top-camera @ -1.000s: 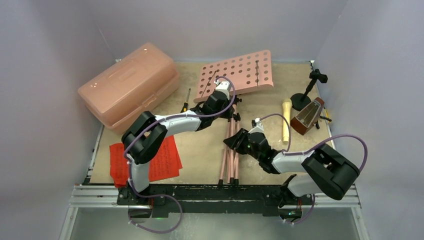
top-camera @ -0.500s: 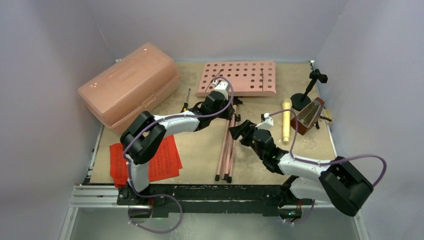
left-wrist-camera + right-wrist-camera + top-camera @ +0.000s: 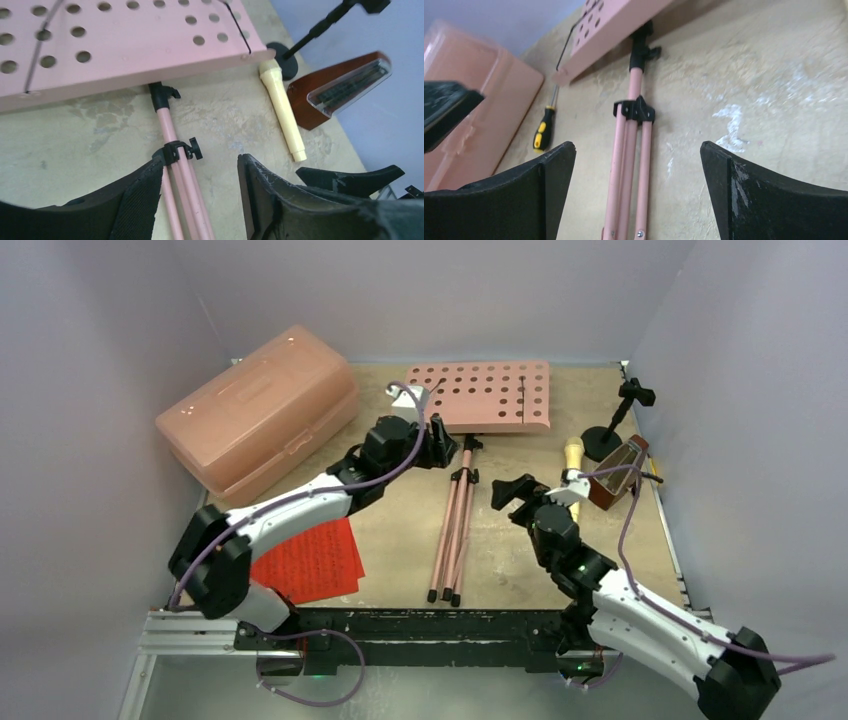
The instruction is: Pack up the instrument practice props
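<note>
The pink music stand lies flat on the table, its perforated desk (image 3: 485, 395) at the back and its folded tripod legs (image 3: 453, 535) pointing toward me. My left gripper (image 3: 438, 447) (image 3: 200, 162) hovers open over the stand's tube (image 3: 167, 127) just below the desk, with the tube near its left finger and not gripped. My right gripper (image 3: 512, 490) (image 3: 638, 150) is wide open to the right of the legs (image 3: 626, 165). The cream microphone (image 3: 282, 102) and brown metronome (image 3: 615, 473) lie at the right. Red sheet-music pages (image 3: 315, 562) lie at the front left.
A large pink lidded box (image 3: 258, 412) stands shut at the back left. A yellow-and-black screwdriver (image 3: 543, 131) lies between the box and the stand. A small black microphone holder (image 3: 612, 422) stands at the back right, close to the wall.
The stand's desk dropped from tilted to flat and its legs came together. Both grippers opened and let go; the left drew back left and the right pulled away to the right.
</note>
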Robot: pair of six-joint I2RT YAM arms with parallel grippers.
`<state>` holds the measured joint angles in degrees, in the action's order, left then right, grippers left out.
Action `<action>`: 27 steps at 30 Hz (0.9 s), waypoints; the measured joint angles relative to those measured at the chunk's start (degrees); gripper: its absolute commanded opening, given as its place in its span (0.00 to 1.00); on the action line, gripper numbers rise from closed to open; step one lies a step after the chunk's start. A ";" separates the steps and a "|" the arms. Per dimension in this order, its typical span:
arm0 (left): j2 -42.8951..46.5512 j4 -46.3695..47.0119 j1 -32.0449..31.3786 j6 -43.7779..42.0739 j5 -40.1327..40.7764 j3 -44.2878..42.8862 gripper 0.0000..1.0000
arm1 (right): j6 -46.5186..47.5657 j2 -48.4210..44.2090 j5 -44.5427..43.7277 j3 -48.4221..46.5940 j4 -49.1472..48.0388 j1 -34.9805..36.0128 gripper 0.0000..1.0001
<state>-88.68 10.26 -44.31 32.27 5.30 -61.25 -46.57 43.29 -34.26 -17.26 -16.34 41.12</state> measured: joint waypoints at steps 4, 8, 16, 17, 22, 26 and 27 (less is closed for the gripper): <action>8.20 -2.75 1.38 -0.85 3.23 2.27 0.71 | 2.84 -6.32 -4.59 -2.67 5.99 0.00 0.98; 16.24 -6.73 2.43 -2.08 8.31 3.91 0.86 | 6.38 -12.26 -8.57 -6.54 10.67 0.00 0.98; 31.87 -16.17 2.58 -5.11 19.82 4.00 0.97 | 14.49 -21.73 -14.40 -14.84 17.57 0.00 0.98; 33.86 -17.46 2.58 -5.55 21.09 3.98 0.97 | 15.67 -22.69 -15.08 -15.93 18.45 0.00 0.98; 42.38 -24.94 2.58 -8.33 26.64 3.45 0.99 | 21.00 -27.04 -18.84 -20.96 22.38 0.00 0.98; 47.54 -30.86 2.58 -11.19 30.40 1.90 0.99 | 25.49 -31.21 -21.16 -23.89 23.54 -0.04 0.98; 48.98 -32.87 2.58 -12.35 31.71 1.16 0.99 | 26.73 -32.30 -21.88 -24.30 23.54 -0.04 0.98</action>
<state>-39.70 -22.61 -41.74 19.92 37.01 -60.10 -19.84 10.98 -56.14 -41.56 7.20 41.08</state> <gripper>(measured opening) 0.993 0.977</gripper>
